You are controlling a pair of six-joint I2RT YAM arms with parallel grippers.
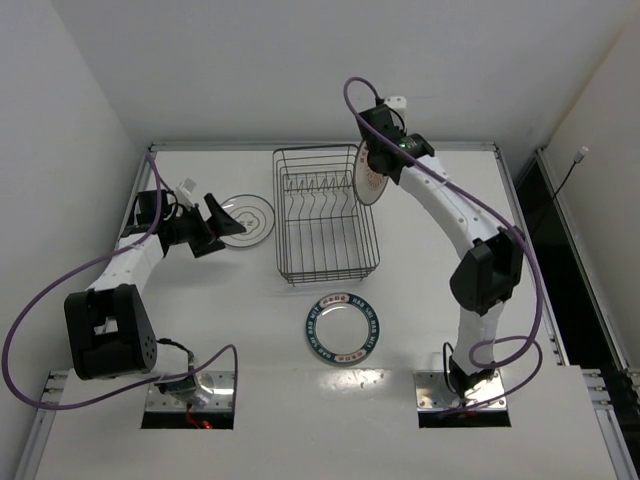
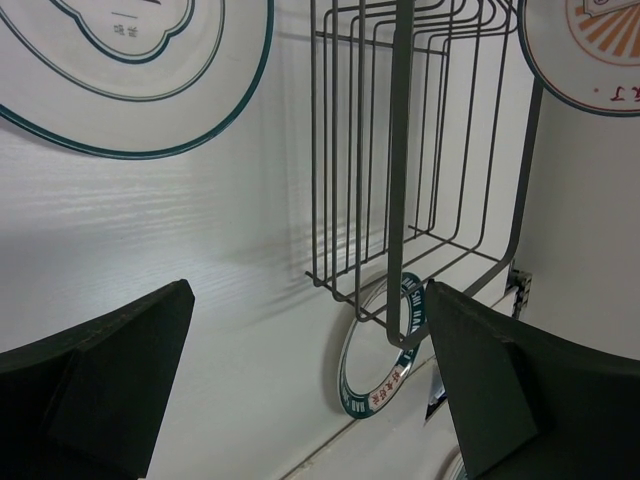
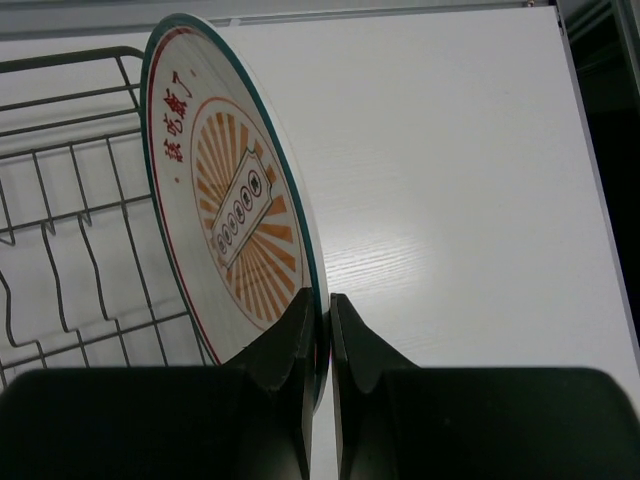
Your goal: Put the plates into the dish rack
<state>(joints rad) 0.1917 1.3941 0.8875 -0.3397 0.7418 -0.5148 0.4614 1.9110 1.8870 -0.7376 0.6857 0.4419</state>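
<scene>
now the right claw (image 3: 322, 300) pinches the orange plate (image 3: 235, 220) upright over the far right corner of the rack (image 1: 325, 235) — left claw (image 2: 308, 295) gapes wide beside the ringed plate (image 1: 250, 220).

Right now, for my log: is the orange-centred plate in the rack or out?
Out. The right gripper pinches the orange-centred plate on edge at the dish rack's right rim; no prongs hold it.

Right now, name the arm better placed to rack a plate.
Right. The right gripper is shut on the orange-centred plate, held on edge at the dish rack; the left gripper is open, empty.
</scene>
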